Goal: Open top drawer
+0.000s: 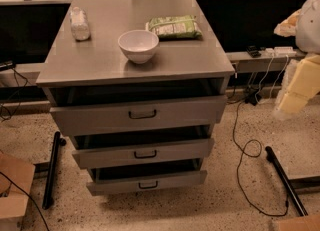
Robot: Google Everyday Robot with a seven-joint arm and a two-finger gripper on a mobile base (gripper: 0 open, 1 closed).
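Note:
The top drawer [140,116] is the widest and tallest-fronted of three grey drawers in a grey metal cabinet [75,70]. It has a small black loop handle [142,114] at its centre. Its front stands a little out from the cabinet, with a dark gap above it. My gripper [300,82] shows as a pale yellow and white shape at the right edge of the camera view. It is raised and well to the right of the drawer, touching nothing.
Two narrower drawers, middle [145,154] and bottom [147,184], also stand slightly out. A white bowl [138,45], green snack bag [174,26] and clear bottle [80,23] lie on top. Cables [245,150], black floor bars [52,170] [285,180] and a cardboard box [12,190] flank the cabinet.

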